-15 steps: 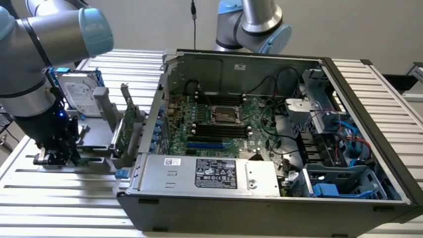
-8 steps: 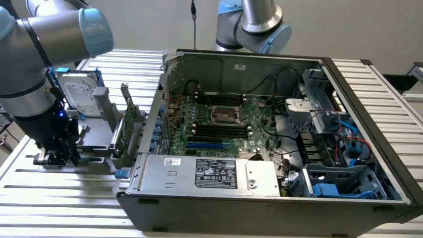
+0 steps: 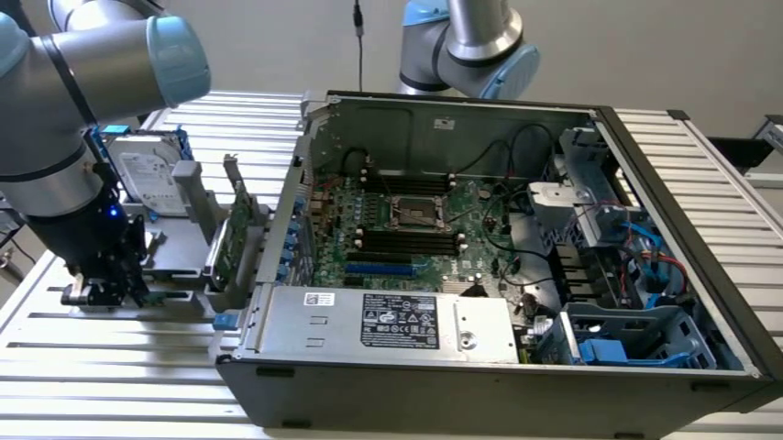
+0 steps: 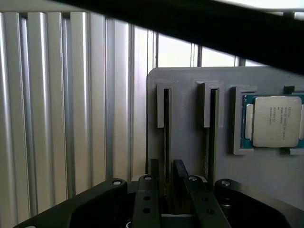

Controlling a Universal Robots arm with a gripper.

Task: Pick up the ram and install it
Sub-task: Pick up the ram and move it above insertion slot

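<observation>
While ram [image 4: 166, 123] stands slotted, gripper [image 4: 166, 164] straddles it

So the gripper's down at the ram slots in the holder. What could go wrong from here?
1. The ram stick stands on edge in a narrow slot of the gray holder, with the gripper at it; a tilted lift could bind it against the slot walls.
2. A second stick stands in the next slot; sideways drift could knock it.
3. The upright card stands between gripper and computer case and could be clipped in transit.
</observation>
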